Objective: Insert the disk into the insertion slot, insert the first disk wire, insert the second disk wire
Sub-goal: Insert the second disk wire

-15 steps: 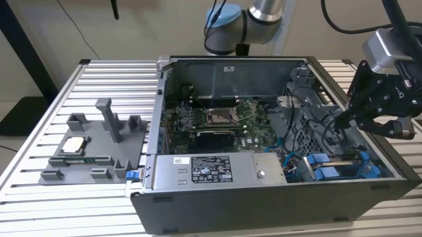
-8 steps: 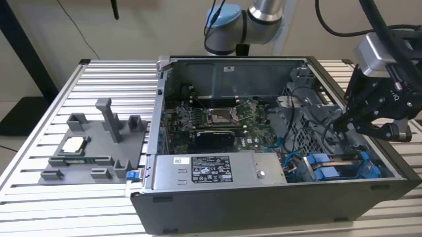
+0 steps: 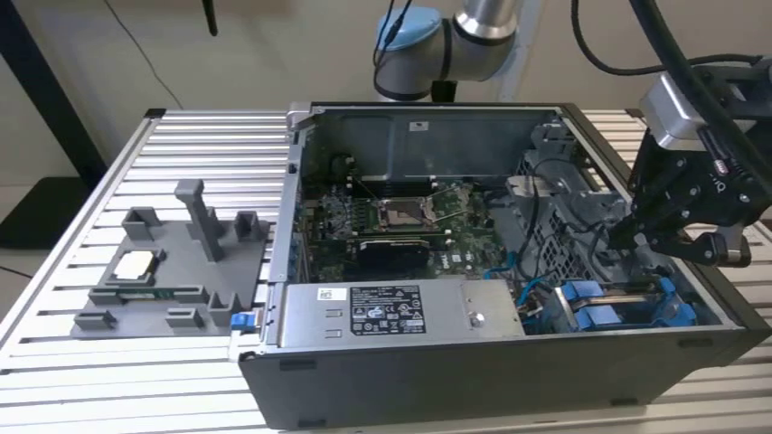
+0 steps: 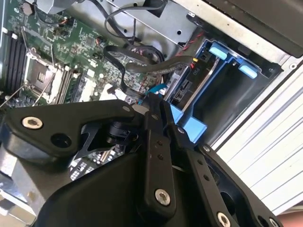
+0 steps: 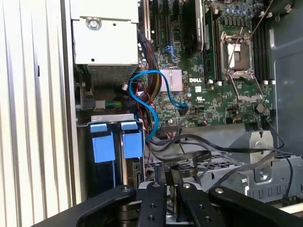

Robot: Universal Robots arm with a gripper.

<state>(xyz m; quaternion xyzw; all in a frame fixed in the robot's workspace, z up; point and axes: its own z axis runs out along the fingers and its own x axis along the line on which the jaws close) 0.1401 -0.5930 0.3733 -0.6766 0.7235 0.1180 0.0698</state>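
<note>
Black end effector point(image 3: 652, 242) is hovering inside the open grey computer case point(image 3: 483, 380), fingers nearly closed, holding a thin cable. Silver disk in blue carrier point(image 4: 189, 90) is sitting in the grey insertion slot with blue tabs point(image 3: 621, 303). Loose black cables point(image 5: 199, 149) nearby risk snagging the fingers, I judge.

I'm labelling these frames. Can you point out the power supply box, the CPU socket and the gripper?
power supply box point(image 3: 399, 312), exterior view, its labelled top.
CPU socket point(image 3: 402, 212), exterior view, its centre.
gripper point(image 4: 163, 111), second wrist view, between its fingertips.
</note>
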